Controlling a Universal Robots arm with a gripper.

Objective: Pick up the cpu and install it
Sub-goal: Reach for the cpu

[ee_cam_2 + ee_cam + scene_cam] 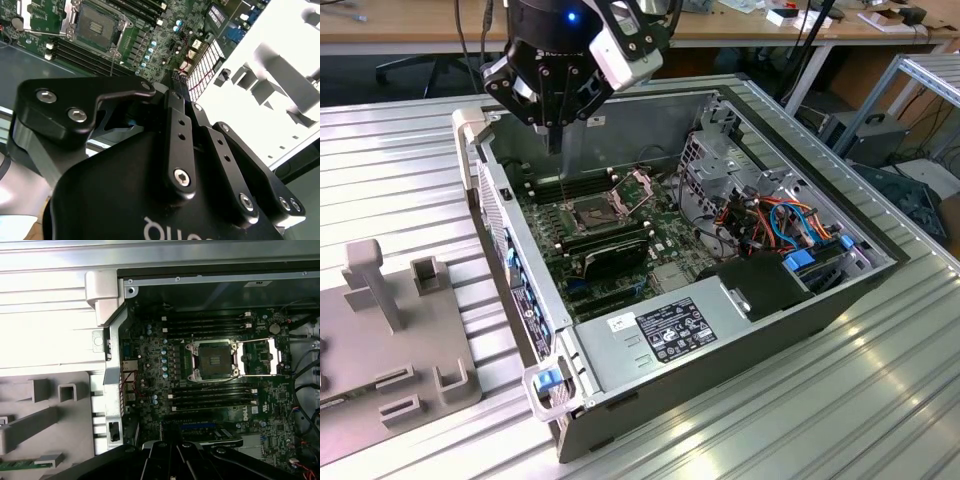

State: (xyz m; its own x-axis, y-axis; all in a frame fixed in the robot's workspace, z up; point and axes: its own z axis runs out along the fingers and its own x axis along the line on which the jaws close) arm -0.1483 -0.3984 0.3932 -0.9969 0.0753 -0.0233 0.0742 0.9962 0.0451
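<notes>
ribbed surface (pixel 880 400) carried the open pc case (pixel 650 120). gripper (pixel 555 135) hung over the case's back corner; couldn't tell how far open or if holding anything. open socket (pixel 592 212) sat mid-case. cpu's place: couldn't tell. likely light, stiff, fragile contacts, so grip by its edges.

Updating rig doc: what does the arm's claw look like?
The claw is black, built of angular linkage bars with silver hex screws in the second wrist view. White lettering marks its body; a blue light glows above, beside a silver block.
</notes>
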